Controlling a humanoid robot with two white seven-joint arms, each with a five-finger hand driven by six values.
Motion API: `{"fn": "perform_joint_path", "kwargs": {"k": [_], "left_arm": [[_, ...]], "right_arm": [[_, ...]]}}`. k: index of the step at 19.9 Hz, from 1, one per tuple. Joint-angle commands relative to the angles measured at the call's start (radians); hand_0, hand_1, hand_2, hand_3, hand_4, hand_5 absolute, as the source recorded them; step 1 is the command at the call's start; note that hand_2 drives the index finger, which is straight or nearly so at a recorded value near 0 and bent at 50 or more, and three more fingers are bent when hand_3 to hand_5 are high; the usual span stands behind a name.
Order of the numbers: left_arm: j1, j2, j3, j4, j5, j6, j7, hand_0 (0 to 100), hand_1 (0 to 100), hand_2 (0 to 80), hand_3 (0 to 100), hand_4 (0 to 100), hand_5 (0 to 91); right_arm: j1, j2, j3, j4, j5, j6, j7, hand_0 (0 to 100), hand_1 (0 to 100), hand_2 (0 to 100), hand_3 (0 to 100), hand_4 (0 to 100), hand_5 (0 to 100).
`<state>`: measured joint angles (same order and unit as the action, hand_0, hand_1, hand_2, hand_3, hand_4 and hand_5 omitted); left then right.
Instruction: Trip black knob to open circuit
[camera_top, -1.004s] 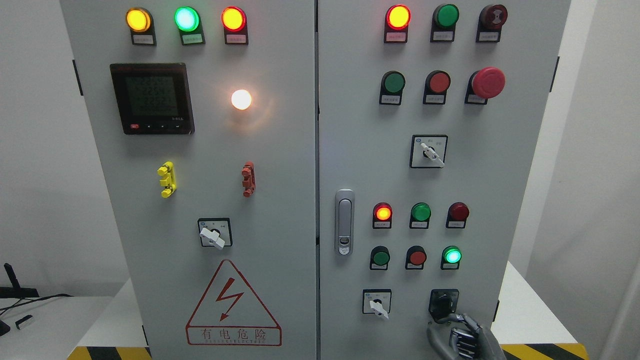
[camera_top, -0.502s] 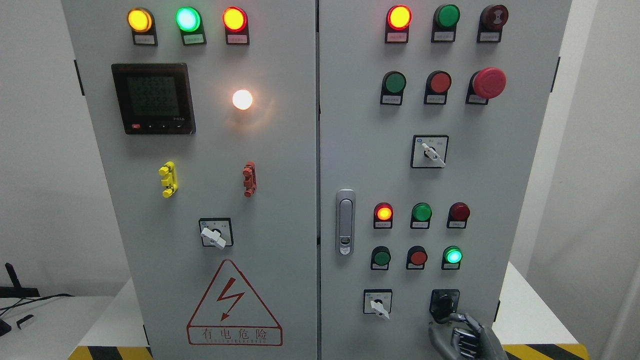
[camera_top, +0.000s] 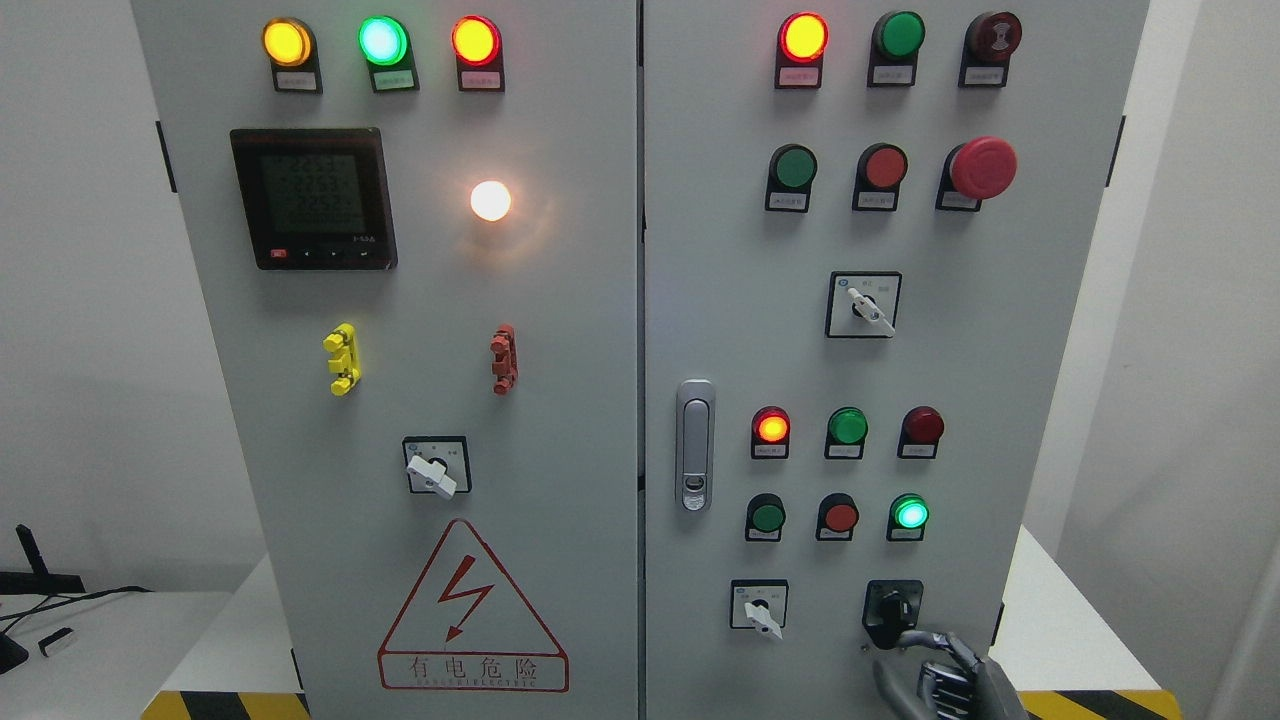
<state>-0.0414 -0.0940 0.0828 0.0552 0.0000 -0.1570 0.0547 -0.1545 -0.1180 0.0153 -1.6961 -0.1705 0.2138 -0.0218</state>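
My right hand (camera_top: 940, 675) comes up from the bottom edge at about 5 o'clock of the control cabinet (camera_top: 560, 300), its fingers (camera_top: 925, 640) curled inward, one fingertip reaching up to the lower edge of the black knob (camera_top: 890, 606). I cannot tell whether that fingertip truly grips the knob or only touches it. The knob sits in its dark square plate at the lower right of the right door, its handle tilted toward 7 o'clock. At its 9 o'clock, just beside it, is a white selector switch (camera_top: 760, 608) on a white plate. At the knob's 12 o'clock glows a lit green lamp (camera_top: 909, 513), with a red push button (camera_top: 840, 517) and a green push button (camera_top: 767, 517) in the same row. Further up at 12 o'clock stands the red emergency stop (camera_top: 982, 167). The door latch (camera_top: 694, 444) lies near the seam between doors.
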Motion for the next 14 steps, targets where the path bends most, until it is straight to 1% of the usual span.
{"fn": "perform_joint_path", "kwargs": {"k": [1, 8, 14], "left_arm": [[0.000, 0.000, 0.000, 0.000, -0.031, 0.001, 0.000, 12, 39, 0.0, 0, 0, 0.0], [0.000, 0.000, 0.000, 0.000, -0.031, 0.001, 0.000, 12, 39, 0.0, 0, 0, 0.0], [0.000, 0.000, 0.000, 0.000, -0.031, 0.001, 0.000, 12, 39, 0.0, 0, 0, 0.0]], "right_arm": [[0.009, -0.003, -0.031, 0.010, 0.000, 0.003, -0.001, 27, 78, 42, 100, 100, 95], [0.009, -0.005, -0.046, 0.016, 0.000, 0.003, -0.001, 27, 78, 42, 100, 100, 95], [0.010, -0.005, -0.072, 0.018, 0.000, 0.001, -0.001, 27, 78, 42, 100, 100, 95]]}}
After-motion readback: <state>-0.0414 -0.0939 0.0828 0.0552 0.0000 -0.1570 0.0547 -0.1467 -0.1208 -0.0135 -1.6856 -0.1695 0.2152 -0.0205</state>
